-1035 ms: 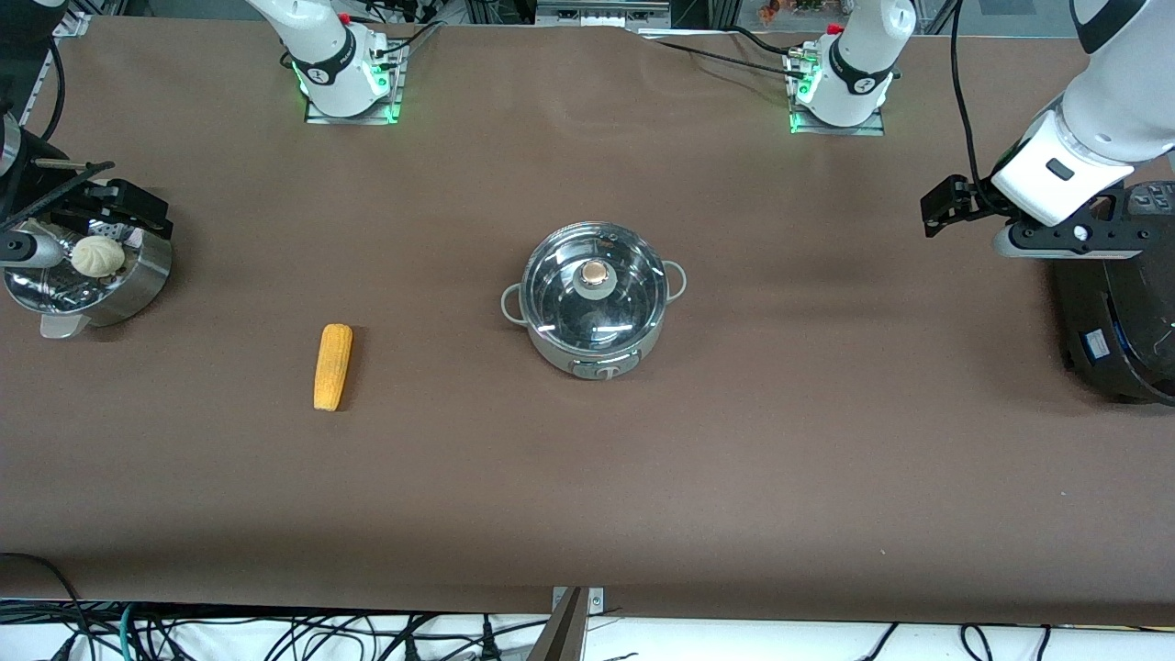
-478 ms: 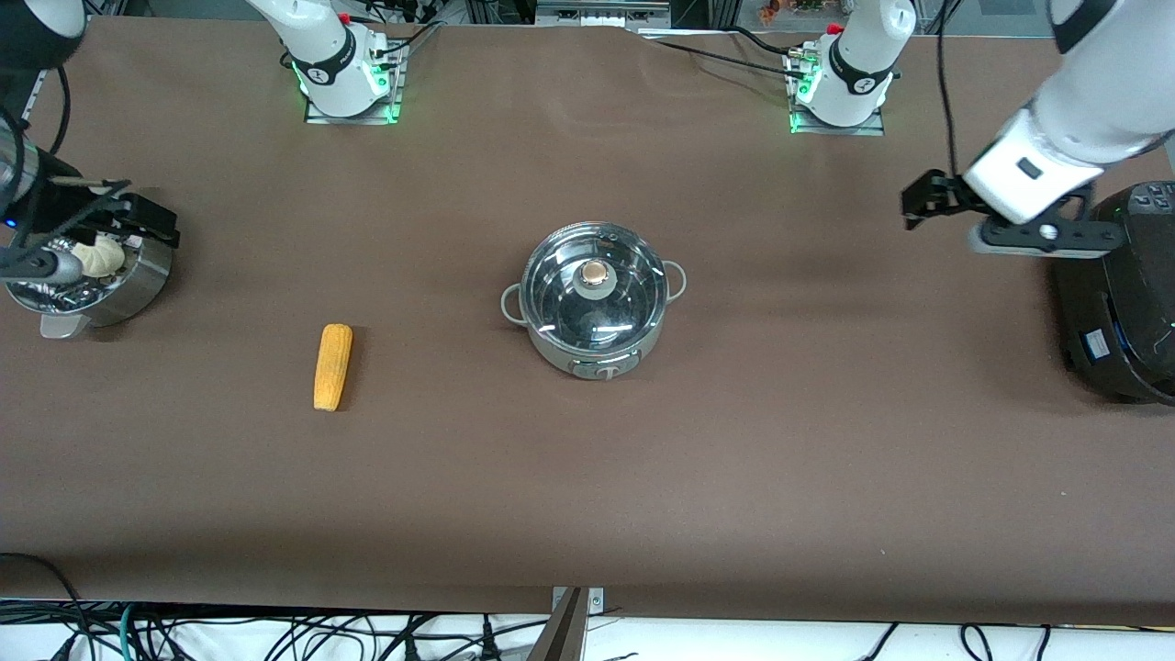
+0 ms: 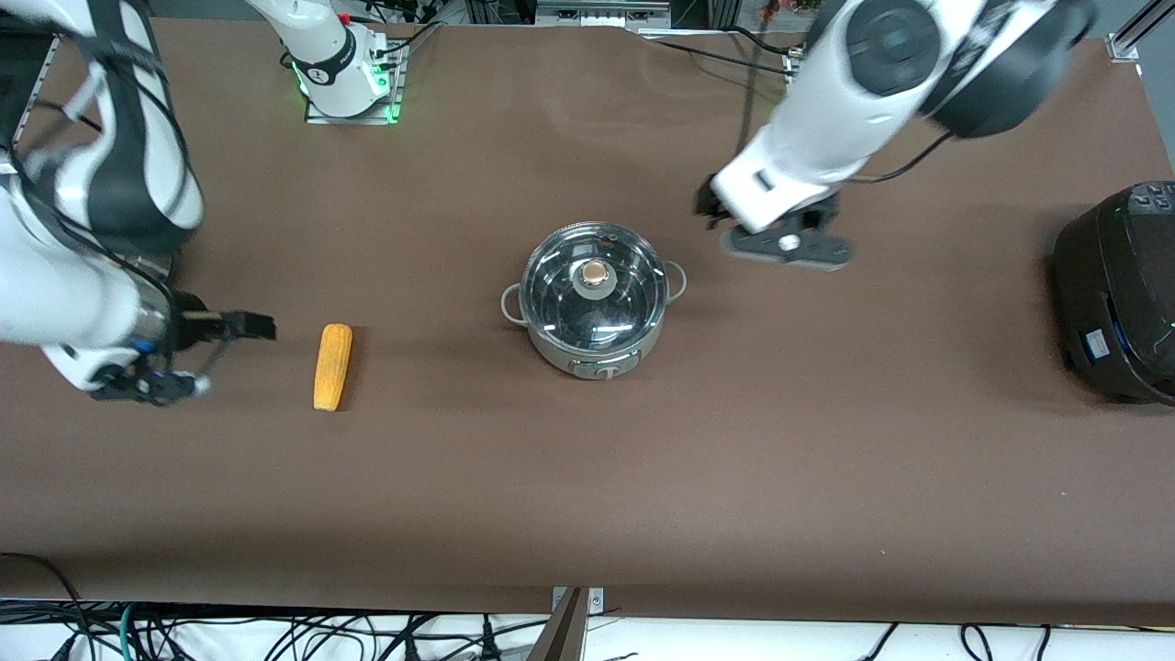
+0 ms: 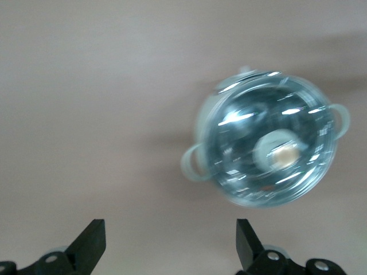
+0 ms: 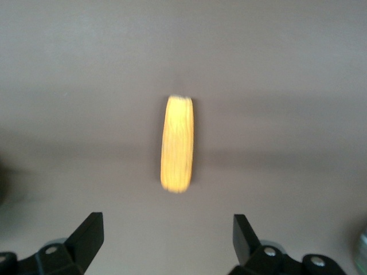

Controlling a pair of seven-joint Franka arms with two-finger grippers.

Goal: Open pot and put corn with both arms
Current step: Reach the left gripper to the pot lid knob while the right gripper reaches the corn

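The steel pot [image 3: 595, 298] stands mid-table with its glass lid [image 3: 633, 294] on, brass knob [image 3: 596, 272] on top. It also shows in the left wrist view [image 4: 241, 154]. The yellow corn [image 3: 332, 365] lies on the table toward the right arm's end, and shows in the right wrist view [image 5: 177, 143]. My left gripper [image 3: 709, 206] is open and empty in the air beside the pot, toward the left arm's end; its own view [image 4: 170, 235] shows bare table between the jaws. My right gripper [image 3: 248, 326] is open and empty high in the air, still short of the corn; in its own view [image 5: 166, 235] the corn lies just ahead of the jaws.
A large black cooker [image 3: 1115, 294] stands at the left arm's end of the table. The brown table [image 3: 826, 459] runs wide around the pot and the corn. The steamer basket with the bun is hidden by the right arm.
Both arms have swung in from the table's ends. The left gripper moved from the black cooker to beside the pot. The right gripper moved from the steamer basket toward the corn.
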